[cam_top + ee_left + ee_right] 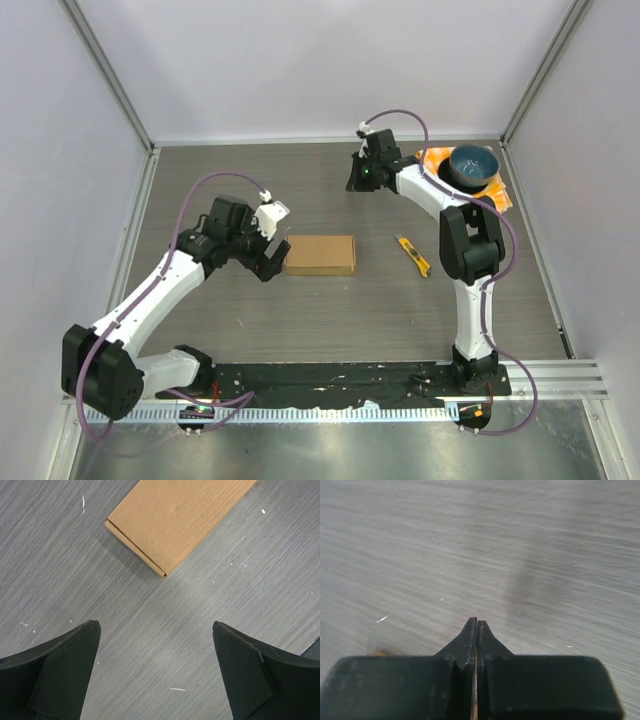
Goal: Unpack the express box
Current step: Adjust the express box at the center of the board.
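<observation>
The left tool [155, 623] gapes empty; the box [175, 520] at 12 o'clock is cut off. The right tool [477, 623] is closed, empty.

The right gripper [477, 625] fills the lower part of the view, its two black fingers [467, 640] pressed together with nothing between them. Beyond it stretches a grey wood-grain tabletop [480, 540], slightly blurred, with small white specks.

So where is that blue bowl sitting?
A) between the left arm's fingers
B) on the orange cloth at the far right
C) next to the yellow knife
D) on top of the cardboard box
B: the blue bowl sits on the orange cloth at the far right, well apart from the express box.
</observation>
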Robot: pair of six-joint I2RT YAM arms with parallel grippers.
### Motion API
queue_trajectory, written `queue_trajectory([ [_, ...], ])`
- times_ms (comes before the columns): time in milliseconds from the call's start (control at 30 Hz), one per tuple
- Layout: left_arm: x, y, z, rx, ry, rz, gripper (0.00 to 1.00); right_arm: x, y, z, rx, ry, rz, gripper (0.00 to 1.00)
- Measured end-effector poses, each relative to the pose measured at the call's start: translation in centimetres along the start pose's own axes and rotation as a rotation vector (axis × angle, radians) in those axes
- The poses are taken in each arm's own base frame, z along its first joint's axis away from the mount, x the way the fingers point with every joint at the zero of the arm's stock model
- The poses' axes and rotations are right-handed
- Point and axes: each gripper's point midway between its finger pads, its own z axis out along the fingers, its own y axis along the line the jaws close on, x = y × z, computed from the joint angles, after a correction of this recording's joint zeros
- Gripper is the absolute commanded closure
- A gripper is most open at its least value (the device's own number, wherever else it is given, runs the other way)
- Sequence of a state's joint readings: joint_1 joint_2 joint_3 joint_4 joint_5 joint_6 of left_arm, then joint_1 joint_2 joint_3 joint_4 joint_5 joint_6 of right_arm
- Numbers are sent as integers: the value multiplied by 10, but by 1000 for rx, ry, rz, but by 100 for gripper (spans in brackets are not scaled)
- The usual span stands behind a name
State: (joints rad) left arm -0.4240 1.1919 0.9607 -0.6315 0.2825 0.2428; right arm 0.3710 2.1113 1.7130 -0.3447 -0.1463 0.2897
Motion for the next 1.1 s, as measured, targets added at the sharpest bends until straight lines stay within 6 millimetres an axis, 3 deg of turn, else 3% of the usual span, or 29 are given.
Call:
queue_trajectory([
  [200, 4, -21, 24, 1, -6, 123, 0, 31, 38, 12, -158, 84, -46, 99],
  [333, 2, -32, 40, -18, 2, 207, 0, 51, 53, 15, -229, 126, -75, 99],
  [700, -16, -35, 68, -149, -32, 410, 0, 125, 56, 15, -345, 280, -59, 99],
  [900, -1, -40, 83, -160, -10, 461, 0, 140, 70, 13, -391, 306, -93, 99],
  [1100, 10, -43, 93, -175, 2, 497, 0, 138, 81, 12, -419, 299, -135, 99],
])
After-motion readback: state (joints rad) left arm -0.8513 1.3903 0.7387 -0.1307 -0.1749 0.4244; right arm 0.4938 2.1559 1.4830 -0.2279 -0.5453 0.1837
